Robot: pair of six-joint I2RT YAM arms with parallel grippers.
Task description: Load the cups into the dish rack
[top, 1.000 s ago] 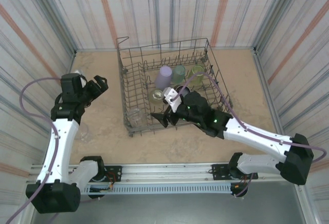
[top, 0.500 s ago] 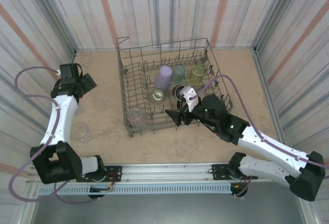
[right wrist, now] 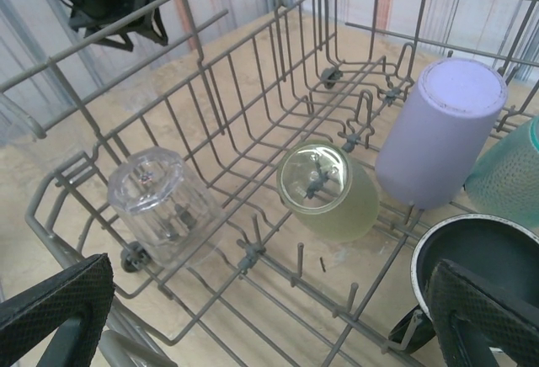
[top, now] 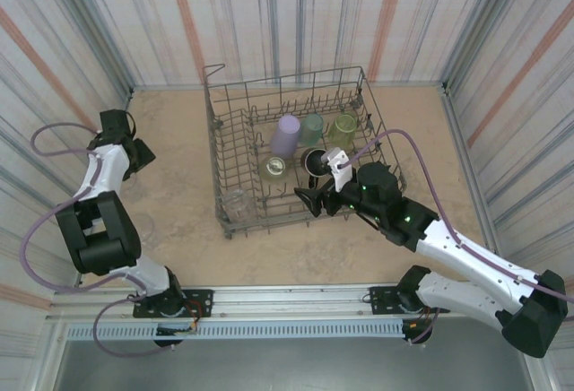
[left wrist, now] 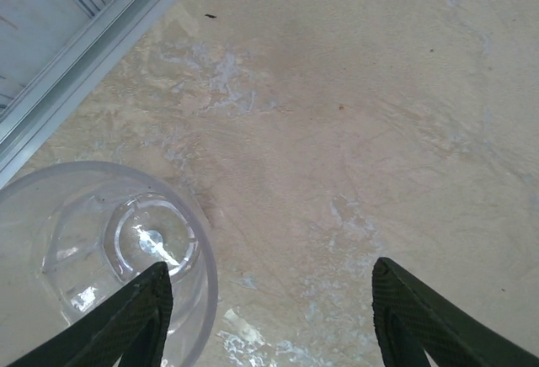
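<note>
Peeking into the dish rack (top: 235,135): it's a grey wire basket with rows of upright tines and a raised loop at its far left corner, parked mid-worktop (top: 170,122) on a mottled beige stone-look surface. Inside, the tall lavender cup (right wrist: 442,127) stands bottom-up, smooth and matte, right beside the pebbly-textured teal cup (right wrist: 509,173). The tipped yellow-green cup (right wrist: 330,192) leans on the tines with a round end facing the right wrist camera. The second yellow-green cup (top: 343,126) sits just past the teal one. The dark cup (right wrist: 476,257) has a shiny rim and its mouth up. A faceted clear cup (right wrist: 156,203) sits inverted near the rack's near left corner.

The right gripper (right wrist: 269,321) hangs over the rack's near side, jaws spread wide, nothing in them. The left gripper (left wrist: 269,316) is by the left wall, jaws apart over bare worktop. A loose clear cup (left wrist: 109,245) sits right at one finger (left wrist: 139,321); can't tell if they touch.
</note>
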